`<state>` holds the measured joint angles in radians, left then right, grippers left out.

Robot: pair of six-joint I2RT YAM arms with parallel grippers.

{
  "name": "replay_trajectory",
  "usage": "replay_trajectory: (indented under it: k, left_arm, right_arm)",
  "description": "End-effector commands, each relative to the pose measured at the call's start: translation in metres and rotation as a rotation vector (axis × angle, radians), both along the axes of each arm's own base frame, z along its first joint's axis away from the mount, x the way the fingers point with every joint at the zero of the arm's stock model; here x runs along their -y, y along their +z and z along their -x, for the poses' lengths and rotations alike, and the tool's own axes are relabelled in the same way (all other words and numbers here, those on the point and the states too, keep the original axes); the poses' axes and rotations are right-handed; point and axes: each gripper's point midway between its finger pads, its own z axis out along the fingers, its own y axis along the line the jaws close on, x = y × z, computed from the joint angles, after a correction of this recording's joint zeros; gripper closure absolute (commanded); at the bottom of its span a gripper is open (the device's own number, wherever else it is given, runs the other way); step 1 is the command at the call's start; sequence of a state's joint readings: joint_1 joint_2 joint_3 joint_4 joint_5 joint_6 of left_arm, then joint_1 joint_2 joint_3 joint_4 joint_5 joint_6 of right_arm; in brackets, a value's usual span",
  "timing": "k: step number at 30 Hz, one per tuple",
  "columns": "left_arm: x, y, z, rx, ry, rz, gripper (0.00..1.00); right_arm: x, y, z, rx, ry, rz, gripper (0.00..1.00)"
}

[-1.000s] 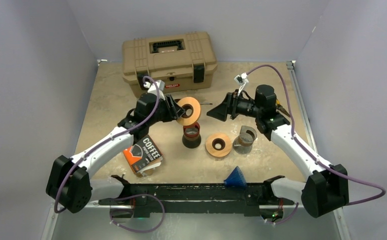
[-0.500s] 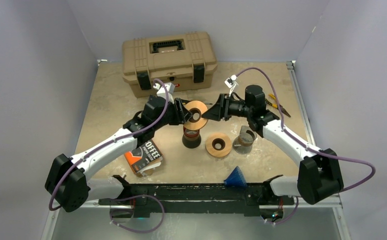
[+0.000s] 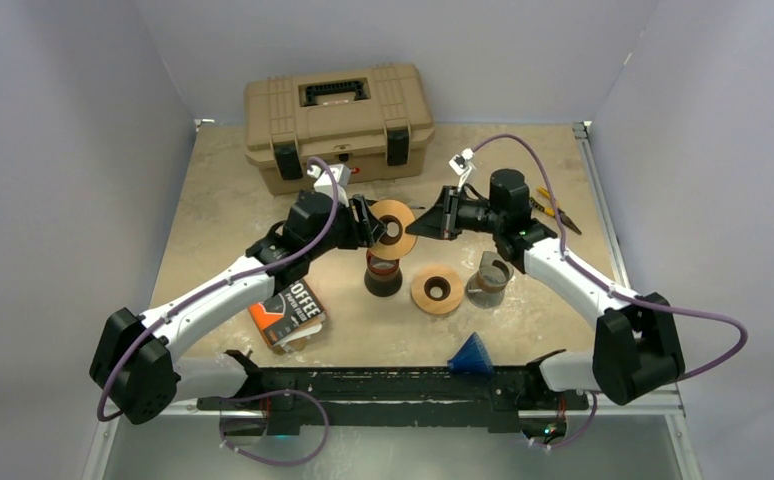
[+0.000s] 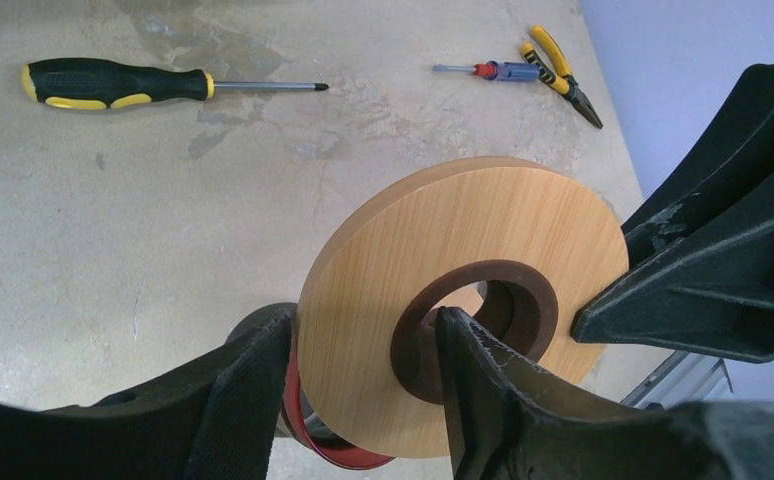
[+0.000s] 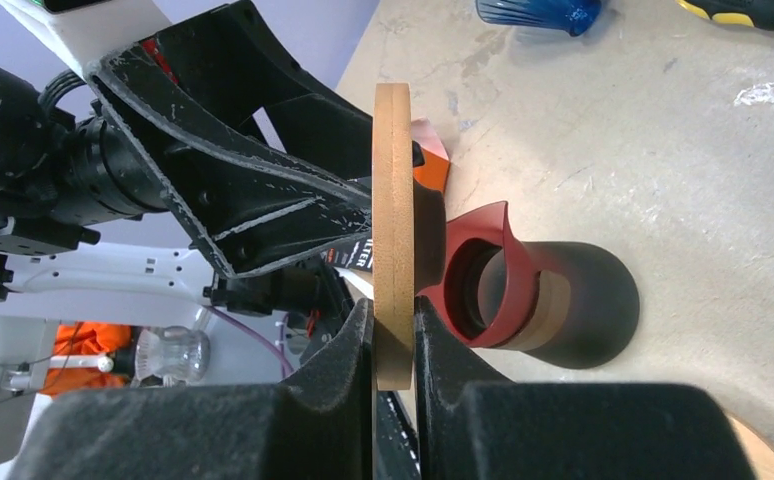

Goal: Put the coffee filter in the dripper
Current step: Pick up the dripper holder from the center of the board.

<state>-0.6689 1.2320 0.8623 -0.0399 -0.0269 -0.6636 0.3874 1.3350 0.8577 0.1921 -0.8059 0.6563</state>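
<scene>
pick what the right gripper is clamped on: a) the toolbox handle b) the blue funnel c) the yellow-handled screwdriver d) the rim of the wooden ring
d: in the right wrist view the right gripper has a finger pressed on each face of the wooden ring at its edge, while the left gripper holds the same ring with one finger through its hole.

Your bench (image 3: pixel 213 215) is a mottled beige slab. A tan toolbox (image 3: pixel 338 125) sits at its far edge. Near the middle, a dark carafe (image 3: pixel 383 278) with a red collar stands upright. To its right a wooden-rimmed dripper (image 3: pixel 437 290) lies flat, with a grey cup (image 3: pixel 489 282) just beside it. A coffee filter pack (image 3: pixel 285 312) lies at the near left, and a blue cone (image 3: pixel 472 355) sits by the near edge. Farther back lie a black-and-yellow screwdriver (image 4: pixel 113 83), a small screwdriver (image 4: pixel 488 70) and yellow-handled pliers (image 4: pixel 560 75).
</scene>
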Motion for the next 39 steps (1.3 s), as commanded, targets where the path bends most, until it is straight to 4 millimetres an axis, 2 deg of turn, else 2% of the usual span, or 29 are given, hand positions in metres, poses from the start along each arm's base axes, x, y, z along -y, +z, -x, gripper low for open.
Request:
replay_trajectory:
  k: [1,8,15,19,24,29,31,35,39]
  left_arm:
    - [0.002,0.037,-0.003,0.093,-0.015,0.026,0.41]
    - [-0.006,0.038,-0.002,0.107,0.01,0.005,0.2]
    - [-0.005,0.05,-0.002,0.135,0.009,0.039,0.15]
    - [-0.02,0.048,-0.008,0.119,0.098,0.028,0.07]
    - [-0.042,0.053,-0.012,0.128,0.158,0.035,0.03]
    - [-0.058,0.053,-0.012,0.124,0.144,0.092,0.02]
    - [-0.061,0.05,-0.009,0.112,0.112,0.126,0.01]
    - [-0.057,0.058,-0.004,0.182,0.04,0.174,0.02]
    - [-0.051,0.058,0.003,0.2,-0.021,0.18,0.02]
  right_arm:
    - [-0.004,0.004,0.003,0.046,0.043,-0.001,1.0]
    - [-0.001,0.004,-0.001,0.076,0.041,0.043,1.0]
    - [0.002,0.006,-0.006,0.107,0.053,0.075,1.0]
    - [0.004,0.009,-0.006,0.121,0.063,0.08,1.0]
    - [0.005,0.01,-0.005,0.126,0.079,0.079,1.0]
    - [0.012,0.014,-0.003,0.147,0.093,0.074,1.0]
    - [0.018,0.015,-0.006,0.157,0.08,0.079,1.0]
    - [0.029,0.018,-0.005,0.174,0.086,0.065,1.0]
    - [0.032,0.023,0.005,0.199,0.141,0.032,1.0]
